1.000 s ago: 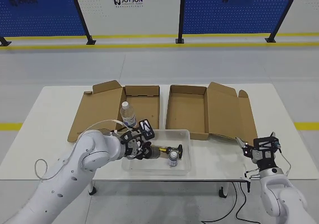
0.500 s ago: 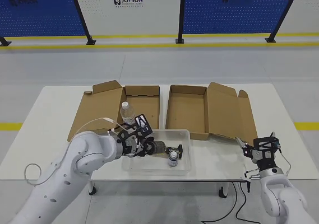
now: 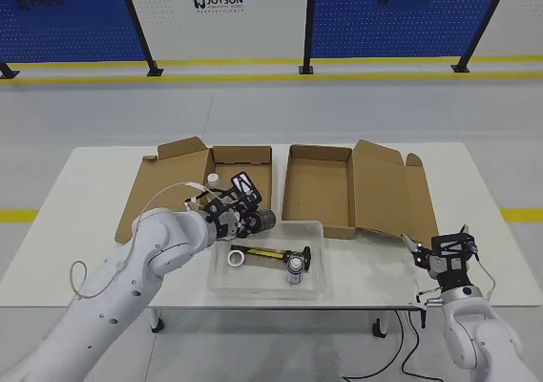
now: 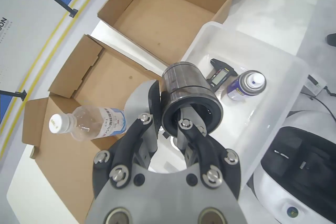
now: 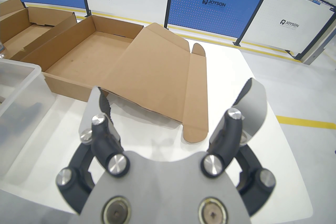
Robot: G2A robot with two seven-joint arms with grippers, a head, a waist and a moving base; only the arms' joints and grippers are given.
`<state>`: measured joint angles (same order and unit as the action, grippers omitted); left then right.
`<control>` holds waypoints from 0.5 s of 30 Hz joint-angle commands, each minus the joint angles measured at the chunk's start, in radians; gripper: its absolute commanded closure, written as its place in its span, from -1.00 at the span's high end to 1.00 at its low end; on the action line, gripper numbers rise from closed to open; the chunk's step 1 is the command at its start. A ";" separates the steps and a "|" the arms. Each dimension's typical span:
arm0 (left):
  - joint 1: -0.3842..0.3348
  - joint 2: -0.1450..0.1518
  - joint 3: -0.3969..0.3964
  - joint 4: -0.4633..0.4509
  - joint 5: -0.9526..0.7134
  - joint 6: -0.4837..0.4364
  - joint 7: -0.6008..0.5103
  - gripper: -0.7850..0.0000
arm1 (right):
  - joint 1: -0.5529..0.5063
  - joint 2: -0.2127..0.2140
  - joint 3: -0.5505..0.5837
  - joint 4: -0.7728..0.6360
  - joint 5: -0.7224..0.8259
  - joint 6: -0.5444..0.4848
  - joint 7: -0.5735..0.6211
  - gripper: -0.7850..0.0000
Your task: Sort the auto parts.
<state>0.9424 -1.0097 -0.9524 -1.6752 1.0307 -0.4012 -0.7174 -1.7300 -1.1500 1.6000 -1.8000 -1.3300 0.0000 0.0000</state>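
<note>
Glossy metal bearing (image 4: 183,86), translucent plastic bin (image 4: 262,42), matt cardboard box (image 4: 162,15)

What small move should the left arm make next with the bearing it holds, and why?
Probably carry it over the cardboard box that holds the water bottle, then lower it. The left gripper has the metal bearing clamped by its wall, raised at the clear bin's rim next to that box; the box floor beside the bottle is bare.
</note>
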 commanded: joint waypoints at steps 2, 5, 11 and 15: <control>-0.045 -0.016 0.031 0.052 0.000 0.028 0.007 -1.00 | 0.000 0.000 0.000 0.000 0.000 0.000 0.000 1.00; -0.094 -0.034 0.065 0.111 0.004 0.051 0.005 -1.00 | 0.000 0.000 0.000 0.000 0.000 0.000 0.000 1.00; -0.205 -0.079 0.139 0.270 -0.017 0.079 -0.011 -1.00 | 0.000 0.000 0.000 0.000 0.000 0.000 0.000 1.00; -0.265 -0.109 0.190 0.361 -0.021 0.079 -0.026 -1.00 | 0.000 0.000 0.000 0.000 0.000 0.000 0.000 1.00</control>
<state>0.6910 -1.1120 -0.7754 -1.3390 1.0102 -0.3217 -0.7414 -1.7300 -1.1500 1.6000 -1.8000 -1.3300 0.0000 0.0000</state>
